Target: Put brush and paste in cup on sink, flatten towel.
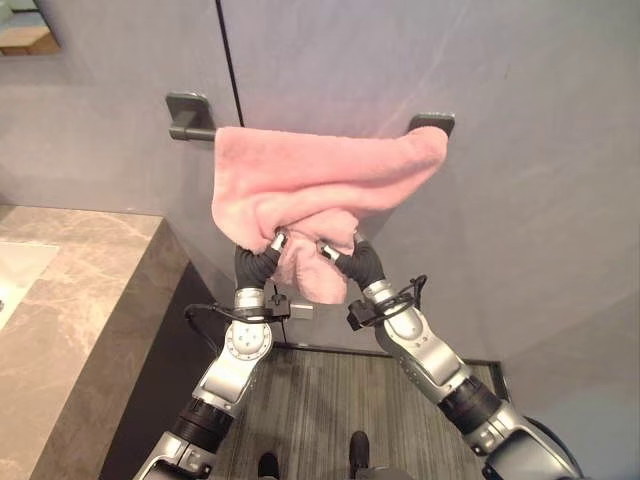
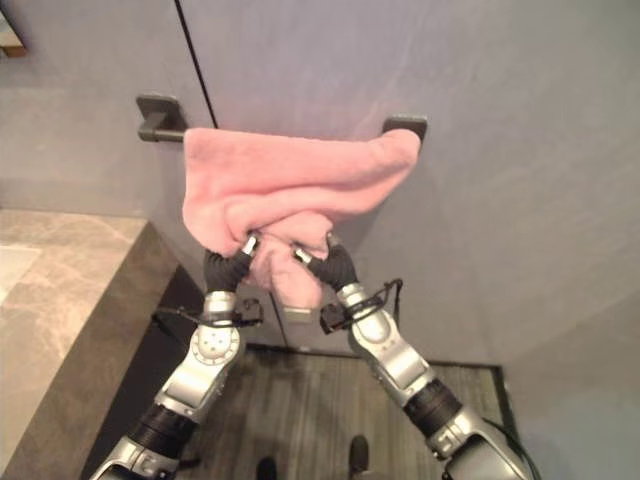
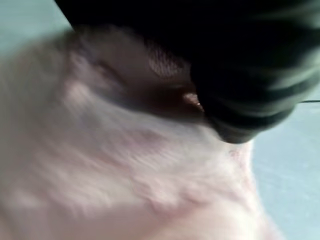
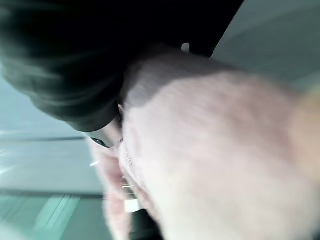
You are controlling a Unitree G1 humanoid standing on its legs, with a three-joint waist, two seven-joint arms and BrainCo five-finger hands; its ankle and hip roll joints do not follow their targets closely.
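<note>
- Hanging over a dark wall rail (image 1: 300, 130), the pink towel (image 1: 320, 175) sits at about 12 o'clock from your head camera, bunched rather than flat.
- You can see the towel's upper edge draped along the rail from the left bracket (image 1: 190, 115) toward the right bracket (image 1: 432, 123), with the right end pulled up near that bracket.
- You find the lower part of the towel gathered into a rumpled lump that droops at the middle, between the two wrists.
- Your left hand (image 1: 262, 252) reaches up from 7 o'clock and goes in under the towel's lower left folds; its fingertips show at the cloth, but you cannot tell whether the fingers are curled or straight.
- Your right hand (image 1: 350, 255) comes up from 5 o'clock and enters the folds just beside the left one; its fingertips show as well, but its state cannot be told.
- Your left wrist view gives you pale pink cloth pressed close against the dark ribbed cover (image 3: 250, 75), too blurred to read more.
- Your right wrist view gives you the same: pink cloth against the dark cover (image 4: 65, 65), with the grey wall behind.
- You have the stone sink counter (image 1: 90, 300) at 9 o'clock, well apart from the towel.
- You see a striped grey floor (image 1: 330, 400) below, at 6 o'clock.
</note>
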